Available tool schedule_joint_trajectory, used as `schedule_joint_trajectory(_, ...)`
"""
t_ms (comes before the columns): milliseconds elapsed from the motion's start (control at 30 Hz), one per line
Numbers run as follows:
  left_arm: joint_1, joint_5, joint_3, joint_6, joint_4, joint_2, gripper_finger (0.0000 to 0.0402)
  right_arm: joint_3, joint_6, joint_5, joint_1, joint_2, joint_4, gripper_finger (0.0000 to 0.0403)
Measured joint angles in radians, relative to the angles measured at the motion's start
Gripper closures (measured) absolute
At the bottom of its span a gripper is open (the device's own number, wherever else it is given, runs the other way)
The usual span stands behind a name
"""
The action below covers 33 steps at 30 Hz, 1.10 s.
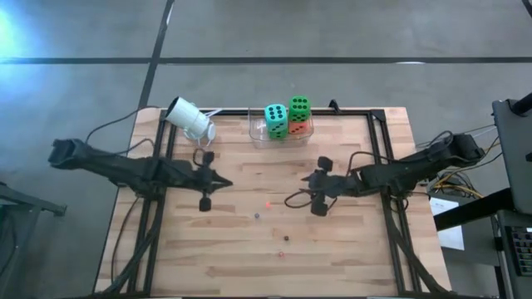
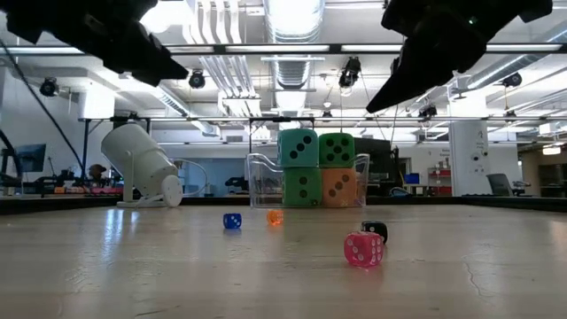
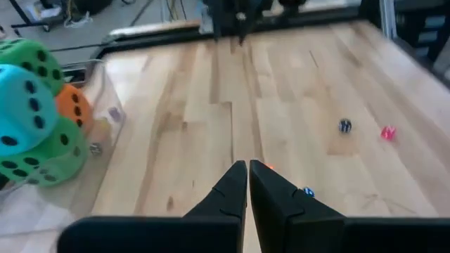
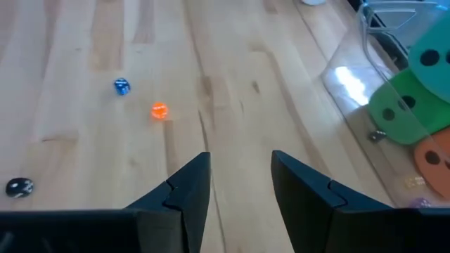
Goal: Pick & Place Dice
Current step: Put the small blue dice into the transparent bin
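My right gripper (image 4: 239, 179) hangs released and empty, left gripper (image 3: 247, 184) clenched — the tiny orange die (image 4: 159, 110), hard, light and probably skittish, I'd pinch across opposite flat faces.

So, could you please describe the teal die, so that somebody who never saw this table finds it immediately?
Look at the clear plastic bin at the far edge of the wooden table, beside the tipped white cup. Four big soft dice are stacked inside it. The teal die sits on top, next to a green die, the only blue-green one.
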Motion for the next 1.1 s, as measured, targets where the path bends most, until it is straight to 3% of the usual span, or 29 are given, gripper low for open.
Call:
schedule_joint_trajectory(233, -0.108, -0.035, 0.084, 0.004, -0.003, 0.191, 0.0378, -0.011, -0.022, 0.0, 0.014, 0.0, 0.003, 0.026)
schedule_joint_trajectory(533, -0.112, -0.036, 0.159, -0.032, -0.004, 0.352, 0.0372, -0.012, -0.037, 0.0, 0.042, 0.0, 0.009, 0.0264)
schedule_joint_trajectory(867, -0.126, -0.035, 0.244, 0.062, 0.0, 0.497, 0.0292, -0.012, -0.029, 0.001, 0.047, 0.0, 0.01, 0.0268)
schedule_joint_trajectory(1100, -0.132, -0.029, 0.252, 0.11, 0.067, 0.641, 0.0277, -0.012, -0.029, 0.001, 0.047, 0.0, 0.011, 0.0268)
